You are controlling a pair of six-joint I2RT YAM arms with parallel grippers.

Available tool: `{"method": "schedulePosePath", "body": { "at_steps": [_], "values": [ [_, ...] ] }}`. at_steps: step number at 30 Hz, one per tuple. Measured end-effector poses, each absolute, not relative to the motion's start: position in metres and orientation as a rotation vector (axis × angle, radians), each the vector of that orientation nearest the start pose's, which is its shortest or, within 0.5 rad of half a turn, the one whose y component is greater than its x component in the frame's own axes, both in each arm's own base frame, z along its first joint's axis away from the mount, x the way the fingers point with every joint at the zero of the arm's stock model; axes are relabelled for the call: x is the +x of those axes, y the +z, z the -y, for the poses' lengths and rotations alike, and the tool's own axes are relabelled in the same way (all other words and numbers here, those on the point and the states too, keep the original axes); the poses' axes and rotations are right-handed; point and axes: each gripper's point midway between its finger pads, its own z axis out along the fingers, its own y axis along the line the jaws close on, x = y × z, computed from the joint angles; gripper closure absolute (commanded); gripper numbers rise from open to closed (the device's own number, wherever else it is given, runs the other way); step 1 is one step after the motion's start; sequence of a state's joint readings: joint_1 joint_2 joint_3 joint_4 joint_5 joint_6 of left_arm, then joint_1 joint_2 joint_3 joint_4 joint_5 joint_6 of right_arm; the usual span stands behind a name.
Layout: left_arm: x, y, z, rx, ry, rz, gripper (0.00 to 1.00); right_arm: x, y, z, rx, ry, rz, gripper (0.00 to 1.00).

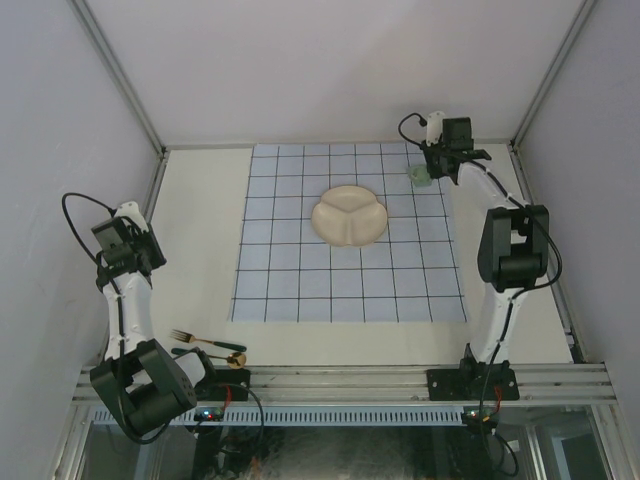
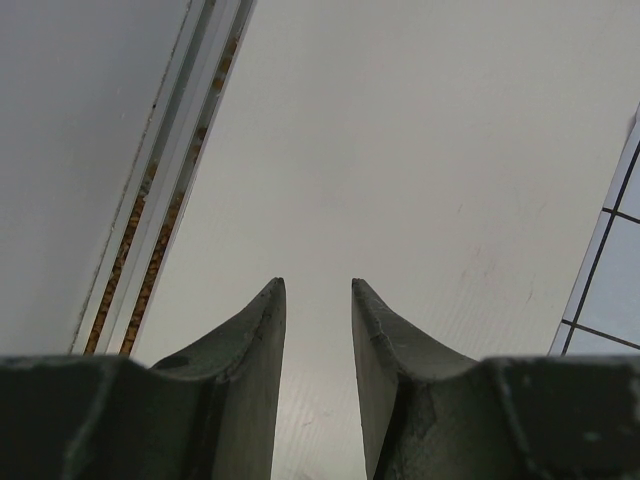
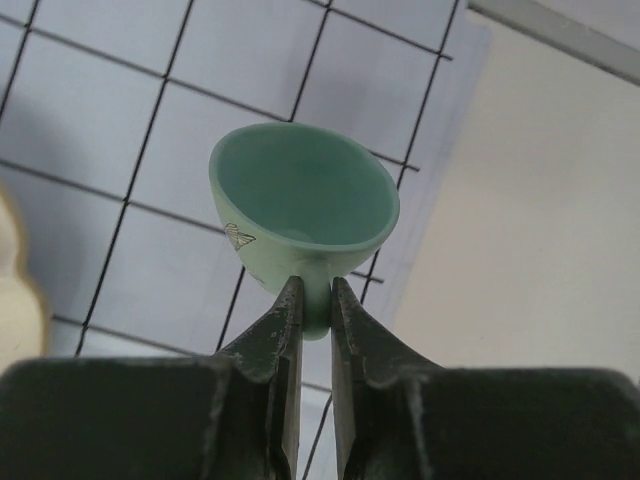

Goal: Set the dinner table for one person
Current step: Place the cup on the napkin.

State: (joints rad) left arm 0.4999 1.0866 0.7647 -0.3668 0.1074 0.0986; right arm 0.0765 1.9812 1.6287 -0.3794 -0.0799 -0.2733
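Note:
The dinner table (image 1: pixel 200 220) is a cream-white surface with a pale-blue grid cloth (image 1: pixel 300 280) spread on it. A cream divided plate (image 1: pixel 348 216) lies on the cloth's far half. At the cloth's far right corner my right gripper (image 3: pixel 317 285) is shut on the handle of a small green cup (image 3: pixel 300 190), which stands upright with its mouth up. From above, that cup (image 1: pixel 420 176) sits just below the right gripper (image 1: pixel 430 163). My left gripper (image 2: pixel 318 285) is open with nothing between its fingers, over bare table (image 2: pixel 400 150) left of the cloth (image 2: pixel 615 260).
A gold fork (image 1: pixel 195 339) and a gold spoon (image 1: pixel 215 355) with dark handles lie at the table's near left, beside the left arm's base. A metal rail (image 2: pixel 160 220) runs along the table's left edge. Grey walls enclose the table on three sides.

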Motion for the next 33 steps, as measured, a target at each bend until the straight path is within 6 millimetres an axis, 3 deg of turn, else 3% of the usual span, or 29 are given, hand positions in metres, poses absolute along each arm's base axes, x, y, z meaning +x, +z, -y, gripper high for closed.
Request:
{"method": "schedulePosePath", "body": {
  "at_steps": [6, 10, 17, 21, 26, 33],
  "values": [
    [0.284, 0.134, -0.139, -0.398, 0.202, -2.232, 0.63, 0.569, 0.134, -0.021, -0.359, -0.055, -2.218, 1.0],
    [0.284, 0.129, -0.14, -0.405, 0.204, -2.247, 0.63, 0.582, 0.135, -0.012, -0.317, -0.079, -2.19, 1.0],
    [0.285, 0.128, -0.141, -0.406, 0.204, -2.251, 0.63, 0.609, 0.119, -0.008, -0.276, -0.108, -2.18, 1.0],
    [0.284, 0.128, -0.142, -0.41, 0.213, -2.25, 0.63, 0.624, 0.105, -0.013, -0.283, -0.105, -2.181, 1.0],
    [0.284, 0.128, -0.142, -0.41, 0.214, -2.25, 0.63, 0.644, 0.11, -0.024, -0.29, -0.112, -2.142, 1.0],
    [0.284, 0.128, -0.143, -0.413, 0.22, -2.25, 0.63, 0.644, 0.107, -0.043, -0.322, -0.106, -2.138, 1.0]
  ]
}}
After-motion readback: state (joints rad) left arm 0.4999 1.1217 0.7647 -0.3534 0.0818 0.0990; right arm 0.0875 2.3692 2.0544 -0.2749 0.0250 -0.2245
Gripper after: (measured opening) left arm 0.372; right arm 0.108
